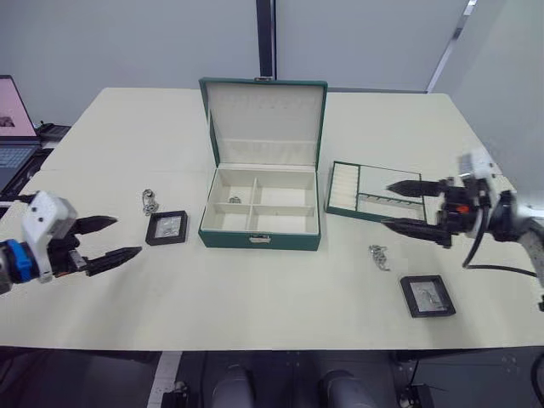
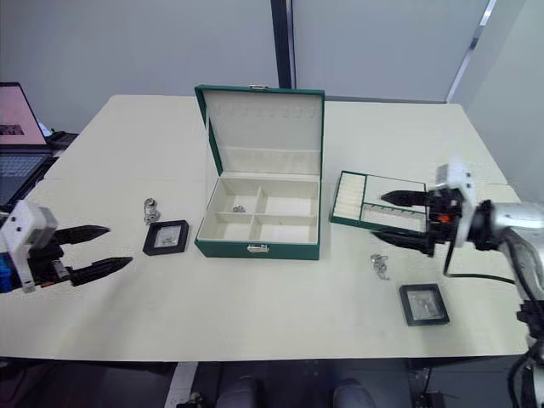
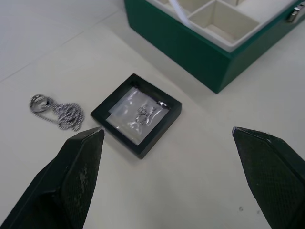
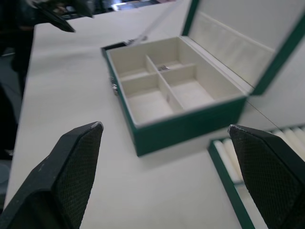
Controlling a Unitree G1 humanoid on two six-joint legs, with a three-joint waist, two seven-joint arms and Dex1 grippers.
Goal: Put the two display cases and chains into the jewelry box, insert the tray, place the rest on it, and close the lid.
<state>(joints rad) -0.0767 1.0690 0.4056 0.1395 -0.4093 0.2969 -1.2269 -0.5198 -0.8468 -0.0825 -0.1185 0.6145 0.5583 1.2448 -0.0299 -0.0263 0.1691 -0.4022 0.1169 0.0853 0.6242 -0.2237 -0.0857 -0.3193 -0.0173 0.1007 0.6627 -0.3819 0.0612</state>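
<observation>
Both jaws wide open, empty: left gripper [image 1: 112, 239] left of box [image 1: 260, 223], right gripper [image 1: 399, 206] over tray [image 1: 344, 189], right of box. Lid [image 1: 264, 121] up. Cases [image 1: 167, 228], [image 1: 427, 295] and chains [image 1: 150, 201], [image 1: 379, 256] on table [image 1: 255, 297] w/ box between. Looks like step 1, nothing picked yet; next probably left drops onto near case. Grey walls, laptop [image 1: 15, 127] far left.
</observation>
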